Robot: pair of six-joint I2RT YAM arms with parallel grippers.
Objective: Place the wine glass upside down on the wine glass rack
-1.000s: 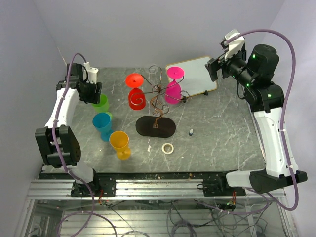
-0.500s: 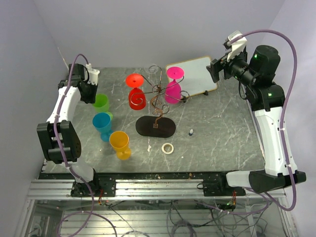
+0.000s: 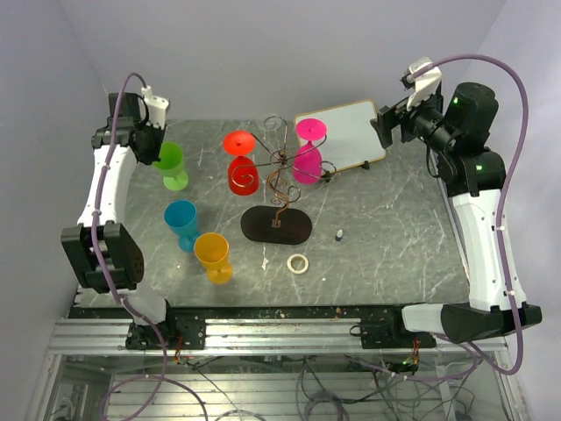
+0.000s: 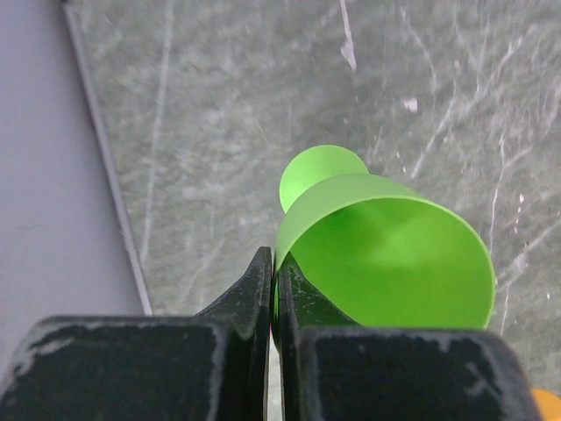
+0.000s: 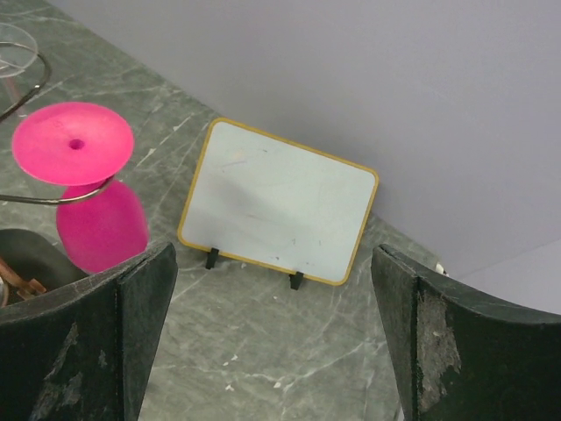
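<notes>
My left gripper (image 3: 151, 146) (image 4: 273, 265) is shut on the rim of the green wine glass (image 3: 171, 163) (image 4: 386, 254), one finger inside the bowl and one outside. The glass hangs tilted above the table's back left, its foot pointing down and away. The wine glass rack (image 3: 279, 167) stands mid-table on its black oval base (image 3: 276, 224). A red glass (image 3: 241, 168) and a pink glass (image 3: 307, 158) (image 5: 74, 145) hang upside down from it. My right gripper (image 3: 387, 123) (image 5: 272, 263) is open and empty, high at the back right.
A blue glass (image 3: 181, 219) and an orange glass (image 3: 213, 254) stand upright at the front left. A white board (image 3: 340, 133) (image 5: 279, 202) leans at the back right. A tape ring (image 3: 298, 263) and a small dark object (image 3: 339, 234) lie near the rack's base.
My left gripper has closed on the green glass's rim and lifted it up and back, tilting it. The right gripper has sunk slightly and stays open.
</notes>
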